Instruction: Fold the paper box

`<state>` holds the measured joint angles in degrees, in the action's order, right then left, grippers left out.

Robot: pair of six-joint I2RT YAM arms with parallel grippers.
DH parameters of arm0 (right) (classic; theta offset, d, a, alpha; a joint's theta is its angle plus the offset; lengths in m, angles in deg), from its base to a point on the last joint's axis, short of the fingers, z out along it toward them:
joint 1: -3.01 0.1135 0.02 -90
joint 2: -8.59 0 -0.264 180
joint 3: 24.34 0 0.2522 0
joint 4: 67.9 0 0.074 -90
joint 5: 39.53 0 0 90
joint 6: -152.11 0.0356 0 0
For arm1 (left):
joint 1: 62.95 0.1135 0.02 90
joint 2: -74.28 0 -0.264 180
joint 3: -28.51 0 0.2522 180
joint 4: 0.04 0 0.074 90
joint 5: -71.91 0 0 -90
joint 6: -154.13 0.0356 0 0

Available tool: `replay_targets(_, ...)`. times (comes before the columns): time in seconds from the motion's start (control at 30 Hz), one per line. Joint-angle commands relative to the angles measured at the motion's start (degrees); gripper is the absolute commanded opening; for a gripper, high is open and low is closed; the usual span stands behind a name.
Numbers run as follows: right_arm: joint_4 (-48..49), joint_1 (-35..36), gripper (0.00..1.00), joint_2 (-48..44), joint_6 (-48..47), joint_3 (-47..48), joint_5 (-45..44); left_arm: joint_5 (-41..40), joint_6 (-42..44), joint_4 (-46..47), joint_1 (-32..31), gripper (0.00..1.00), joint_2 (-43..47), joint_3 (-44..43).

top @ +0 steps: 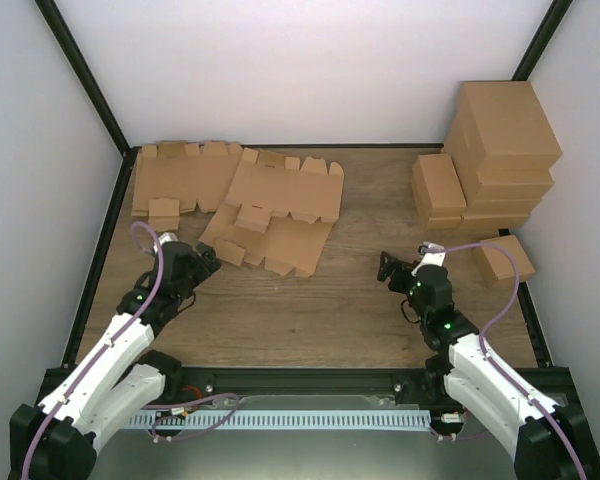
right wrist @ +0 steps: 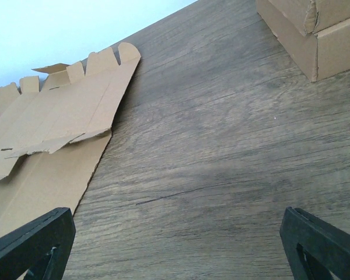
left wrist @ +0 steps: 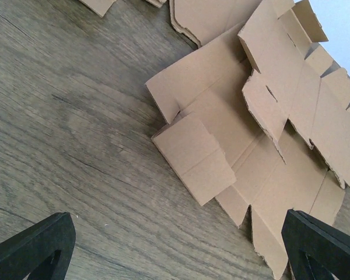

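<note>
Three flat brown die-cut paper box blanks lie overlapping at the back left of the table. The nearest paper box blank (top: 275, 238) (left wrist: 256, 175) lies unfolded, with a small flap (left wrist: 195, 158) resting over its near corner. My left gripper (top: 206, 262) (left wrist: 178, 251) hovers open just short of that corner, over bare wood, with nothing between its fingers. My right gripper (top: 388, 268) (right wrist: 178, 248) is open too, low over the table's middle and pointing left. The blank's right edge (right wrist: 44, 181) lies ahead of it on the left.
Two more flat blanks (top: 180, 178) (top: 290, 185) lie behind the near one. Folded brown boxes are stacked at the back right (top: 505, 140) (right wrist: 315, 35), with a smaller one (top: 438, 188) beside them and another (top: 505, 258) near the right edge. White walls close in the table.
</note>
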<state>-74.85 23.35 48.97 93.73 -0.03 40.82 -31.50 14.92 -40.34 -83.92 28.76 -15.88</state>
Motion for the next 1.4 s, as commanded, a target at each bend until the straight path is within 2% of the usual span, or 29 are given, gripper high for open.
replay_targets(0.0,0.06,-0.30,1.00,-0.28,0.38,2.07,-1.50,0.61,1.98,0.87,0.11,1.00,-0.25,-1.27)
replay_targets(0.13,0.14,-0.30,1.00,0.18,0.46,2.19,-1.51,3.76,4.99,2.37,0.07,1.00,-1.15,-1.19)
replay_targets(0.3,0.22,-0.29,1.00,0.56,0.42,2.30,-1.27,14.24,8.91,7.20,0.11,1.00,-4.35,-0.77)
replay_targets(0.53,0.74,-0.25,1.00,0.88,0.31,2.29,-0.76,17.01,10.17,5.24,1.64,1.00,-17.55,-4.71)
replay_targets(0.7,0.84,-0.31,1.00,1.27,0.29,2.46,-0.47,24.55,9.68,9.41,5.39,1.00,-25.36,-5.17)
replay_targets(1.0,2.07,-0.24,1.00,1.39,-0.68,2.20,1.50,24.98,7.30,9.80,10.57,0.99,-36.23,-12.18)
replay_targets(1.2,2.55,-0.29,1.00,1.62,-0.69,2.20,1.98,25.94,4.02,12.56,11.58,0.99,-36.23,-14.04)
replay_targets(1.37,3.77,-0.30,1.00,1.81,-2.09,1.93,4.71,25.85,10.93,8.73,11.64,0.85,-41.67,-24.29)
